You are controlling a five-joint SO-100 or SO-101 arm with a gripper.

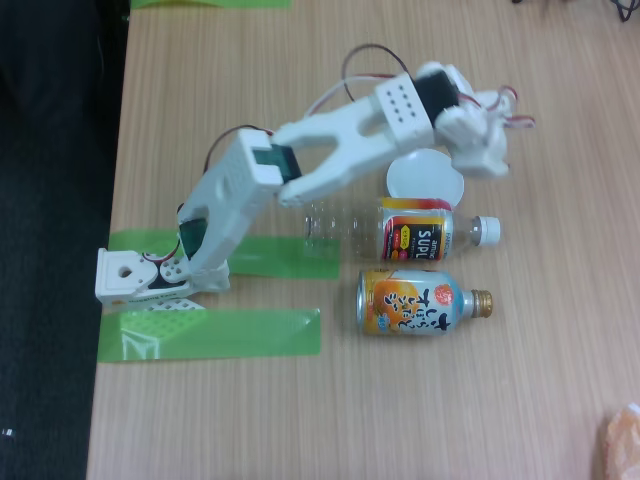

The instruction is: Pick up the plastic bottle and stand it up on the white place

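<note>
The plastic bottle (400,231) lies on its side on the wooden table, white cap pointing right and its red, yellow and black label facing up. Just above it, touching or nearly touching, sits the white place (425,175), a flat round disc partly covered by the arm's forearm. My gripper (488,158) hangs at the end of the white arm, just right of the disc and above the bottle's cap end. It holds nothing that I can see, and its jaws are too blurred and foreshortened to read.
An orange-and-silver bottle-can (420,303) lies parallel just below the bottle. Two green tape strips (215,335) flank the arm's base (140,275) at the left. The table edge (112,200) runs down the left. An orange object (625,440) shows at the bottom right corner.
</note>
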